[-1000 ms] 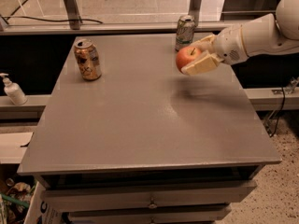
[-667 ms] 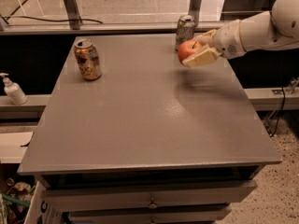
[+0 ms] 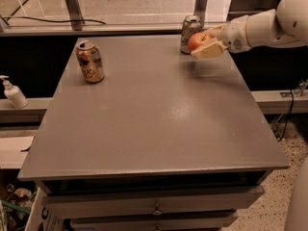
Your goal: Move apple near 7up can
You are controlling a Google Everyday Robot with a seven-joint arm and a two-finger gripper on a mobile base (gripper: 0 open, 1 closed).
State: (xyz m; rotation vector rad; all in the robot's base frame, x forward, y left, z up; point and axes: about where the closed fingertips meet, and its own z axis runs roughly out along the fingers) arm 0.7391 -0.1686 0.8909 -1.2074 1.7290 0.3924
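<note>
The red-orange apple (image 3: 197, 40) is held in my gripper (image 3: 206, 42), which reaches in from the right over the far right part of the grey table (image 3: 154, 109). The fingers (image 3: 209, 51) are closed around the apple, one above and one below it. The 7up can (image 3: 189, 32), pale with green markings and a silver top, stands upright at the table's far edge, just left of and behind the apple, nearly touching it in this view. The apple hangs a little above the tabletop.
An orange-gold patterned can (image 3: 90, 61) stands upright at the table's far left. A white pump bottle (image 3: 13, 93) sits on a ledge to the left, below table level. Metal posts and a rail run behind the table. Drawers are under the front edge.
My gripper has carried the apple farther back and slightly right, from just in front of the 7up can to right beside it. The cans have not moved.
</note>
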